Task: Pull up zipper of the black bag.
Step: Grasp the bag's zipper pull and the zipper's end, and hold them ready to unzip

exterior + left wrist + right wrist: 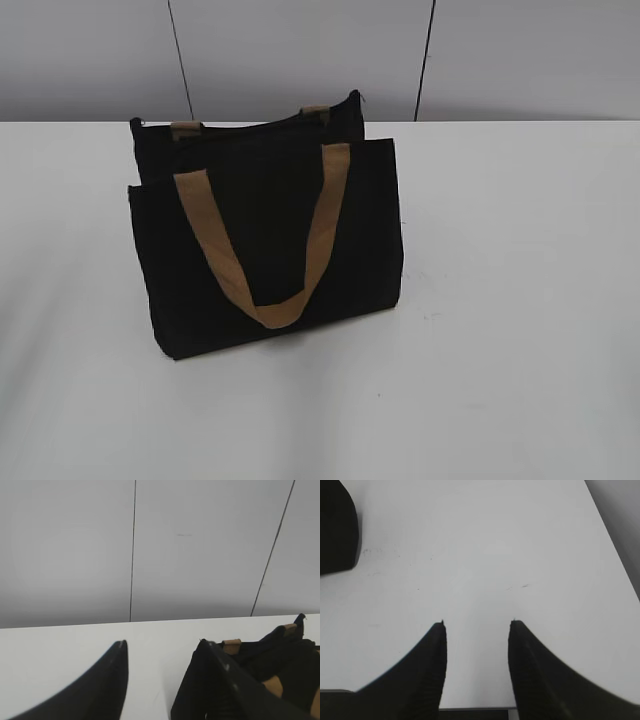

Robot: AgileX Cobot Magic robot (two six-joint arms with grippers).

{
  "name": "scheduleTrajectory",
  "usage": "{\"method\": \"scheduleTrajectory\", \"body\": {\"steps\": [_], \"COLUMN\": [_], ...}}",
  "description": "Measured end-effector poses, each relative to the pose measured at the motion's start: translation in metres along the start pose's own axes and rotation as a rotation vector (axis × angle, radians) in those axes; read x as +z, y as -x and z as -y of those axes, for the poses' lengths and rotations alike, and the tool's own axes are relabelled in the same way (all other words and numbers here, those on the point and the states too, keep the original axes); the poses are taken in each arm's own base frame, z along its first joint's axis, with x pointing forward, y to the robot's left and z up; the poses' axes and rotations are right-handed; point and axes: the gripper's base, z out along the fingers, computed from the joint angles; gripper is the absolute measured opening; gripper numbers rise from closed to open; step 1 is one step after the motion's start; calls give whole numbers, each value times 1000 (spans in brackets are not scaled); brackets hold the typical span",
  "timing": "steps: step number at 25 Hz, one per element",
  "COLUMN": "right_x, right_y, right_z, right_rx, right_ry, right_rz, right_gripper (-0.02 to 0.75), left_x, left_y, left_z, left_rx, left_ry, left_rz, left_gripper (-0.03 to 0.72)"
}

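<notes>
I count one black bag (270, 250) on the counter (520, 300), two tan straps; my left hand (160, 647) and right hand (477, 625) both gape, empty

**Count of things on the tabletop**

We count one black bag (270, 240) on the white tabletop (520, 300), two tan strap handles on the bag, one zipper (250, 122) along its top edge, and two hands: left hand (162, 647), right hand (477, 625).

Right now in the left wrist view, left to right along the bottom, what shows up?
Left gripper, its jaws apart: left finger → bare white table → right finger → black bag with its tan strap handles.
</notes>
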Motion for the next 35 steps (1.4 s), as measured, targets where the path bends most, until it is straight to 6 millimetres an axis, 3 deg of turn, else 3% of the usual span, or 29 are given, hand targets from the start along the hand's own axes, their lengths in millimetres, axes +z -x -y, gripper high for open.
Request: {"method": "scheduleTrajectory", "body": {"steps": [9, 17, 24, 28, 35], "right_x": [0, 0, 0, 0, 0], "right_y": [0, 0, 0, 0, 0], "right_z": [0, 0, 0, 0, 0], "right_rx": [0, 0, 0, 0, 0], "right_ry": [0, 1, 1, 1, 1], "right_rz": [0, 0, 0, 0, 0], "right_gripper": [323, 323, 323, 323, 323], "left_x": [87, 130, 136, 130, 138], "left_y": [-63, -117, -155, -173, -204], "left_z": [15, 30, 35, 40, 46], "left_rx": [25, 7, -58, -32, 8], "left_ry": [-20, -32, -69, -132, -190], "left_rz": [-22, -141, -182, -210, -263], "left_gripper": [362, 362, 362, 362, 362]}}
